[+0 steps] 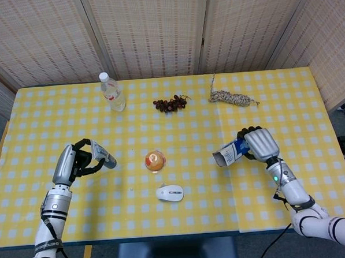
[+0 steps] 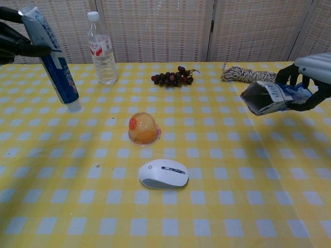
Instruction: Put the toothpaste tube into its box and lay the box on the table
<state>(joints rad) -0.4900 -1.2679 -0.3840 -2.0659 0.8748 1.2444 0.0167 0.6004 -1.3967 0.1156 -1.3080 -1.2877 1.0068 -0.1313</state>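
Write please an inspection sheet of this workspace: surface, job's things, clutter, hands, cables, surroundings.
Surface: table under a yellow checked cloth.
Job's things: toothpaste tube held off the table, cap down; toothpaste box held off the table, open end toward the middle.
Clutter: water bottle, grapes, rope bundle, orange jelly cup, computer mouse.
Hands: left hand holds the tube; right hand holds the box.
Cables: a thin one along the right forearm.
Surroundings: woven screen panels behind.
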